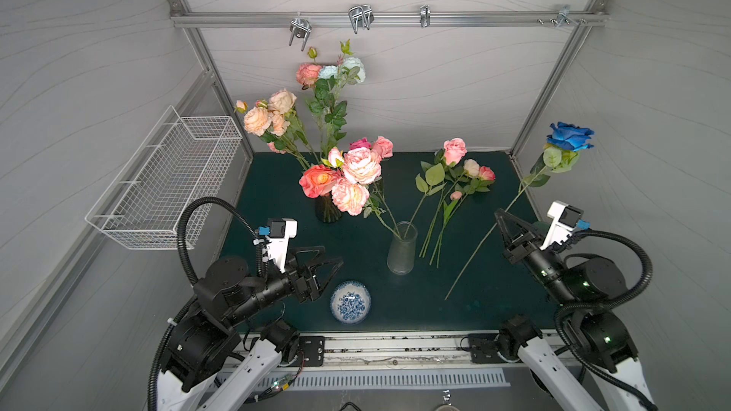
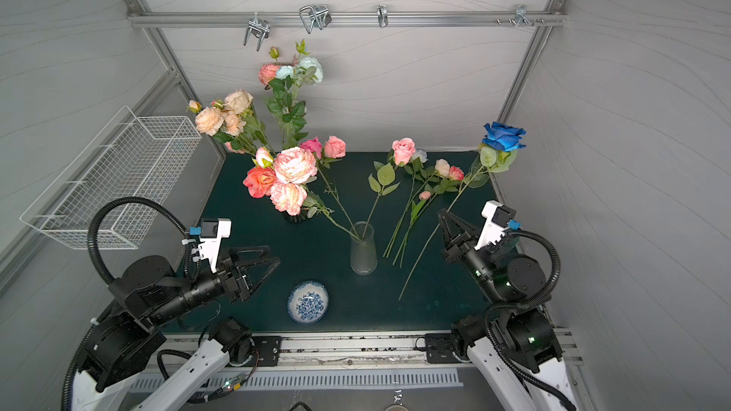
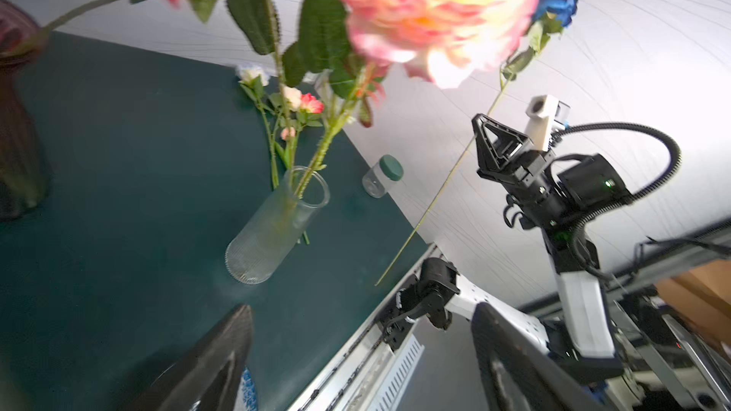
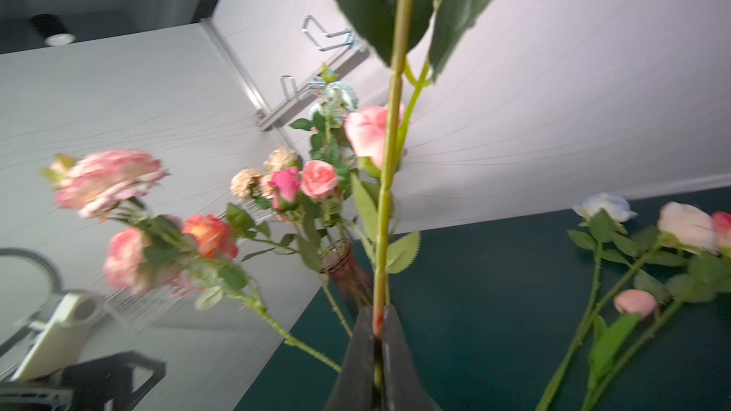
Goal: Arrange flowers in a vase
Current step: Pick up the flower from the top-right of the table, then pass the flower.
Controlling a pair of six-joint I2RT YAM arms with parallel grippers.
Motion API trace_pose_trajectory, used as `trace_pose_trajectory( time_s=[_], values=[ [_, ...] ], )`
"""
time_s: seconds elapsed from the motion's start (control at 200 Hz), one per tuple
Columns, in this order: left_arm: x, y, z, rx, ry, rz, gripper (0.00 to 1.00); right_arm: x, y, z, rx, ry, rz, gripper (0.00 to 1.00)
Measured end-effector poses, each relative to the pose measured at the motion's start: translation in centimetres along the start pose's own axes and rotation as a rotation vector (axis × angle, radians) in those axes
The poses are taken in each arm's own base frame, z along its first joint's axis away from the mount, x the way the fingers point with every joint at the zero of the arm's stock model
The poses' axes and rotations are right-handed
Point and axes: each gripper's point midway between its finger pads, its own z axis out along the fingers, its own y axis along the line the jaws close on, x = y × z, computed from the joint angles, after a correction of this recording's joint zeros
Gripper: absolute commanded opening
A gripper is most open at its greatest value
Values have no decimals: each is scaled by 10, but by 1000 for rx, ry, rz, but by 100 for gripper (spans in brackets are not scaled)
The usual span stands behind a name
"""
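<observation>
The right gripper is clamped on the stem of the deep blue rose, raised near the clear vase; the left gripper stands wide open, empty. The vase already holds a pink spray, while loose flowers lie on the mat, so the task is judged partly complete.

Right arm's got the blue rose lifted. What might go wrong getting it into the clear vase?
1. The right pincer grips the blue rose mid-stem, so a long tail hangs below. Swinging it across may sweep the loose flowers lying beside the clear vase.
2. The vase is narrow and already holds leaning stems. A nudge from the tail could tip it.
3. The thin stem may pivot in the grip and spoil the aim.
</observation>
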Motion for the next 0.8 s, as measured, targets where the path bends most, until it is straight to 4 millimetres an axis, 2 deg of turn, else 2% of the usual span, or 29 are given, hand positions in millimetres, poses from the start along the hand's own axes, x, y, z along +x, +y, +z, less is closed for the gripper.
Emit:
trace_pose_trajectory(
  time_s=[0.125, 0.315, 0.465, 0.55, 0.66, 0.8],
  values=[
    [-14, -27, 5, 120, 14, -6, 72, -1, 34, 6, -155, 96, -33, 0],
    [-39, -63, 7, 245, 24, -1, 73, 13, 59, 11, -296, 239, -37, 0],
    [-54, -88, -5, 322, -4, 31, 74, 9, 78, 9, -382, 271, -40, 0],
    [-60, -96, -6, 350, -14, 39, 74, 7, 86, 10, -416, 282, -41, 0],
    [-63, -96, -1, 355, -7, 32, 76, 5, 97, 15, -463, 298, -39, 0],
    [-70, -95, 7, 350, 4, 26, 77, -4, 118, 32, -531, 293, -77, 0]
  ],
)
